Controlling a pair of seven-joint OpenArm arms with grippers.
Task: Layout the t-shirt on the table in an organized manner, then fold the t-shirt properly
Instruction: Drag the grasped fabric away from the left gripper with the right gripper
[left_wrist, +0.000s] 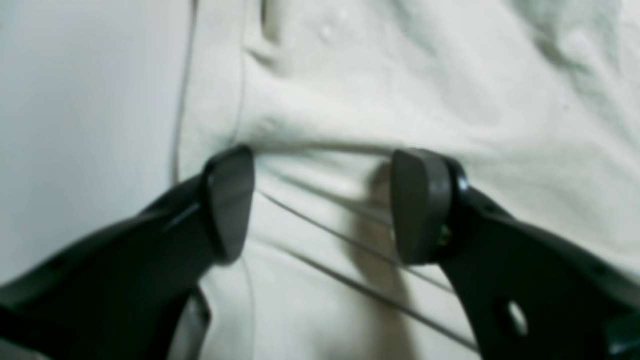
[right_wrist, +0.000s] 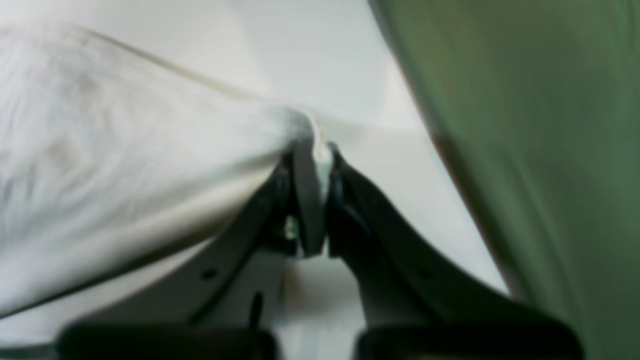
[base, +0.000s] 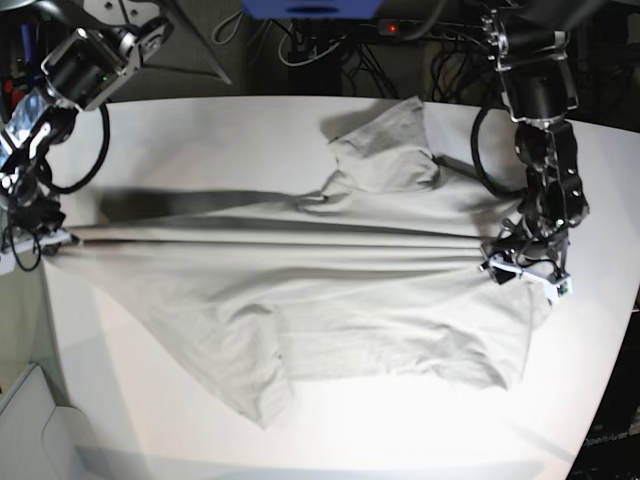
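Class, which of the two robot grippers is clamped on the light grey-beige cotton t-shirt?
The right gripper: shut, pinching the t-shirt. The left gripper stands open over it.

Tangled dark cables (base: 330, 45) and a blue box (base: 310, 8) behind.

Beyond the far edge of the surface: a tangle of dark cables (base: 330, 45) on the floor, a blue object (base: 310, 8) at the top border, and a small red indicator light (base: 391, 28) beside it.
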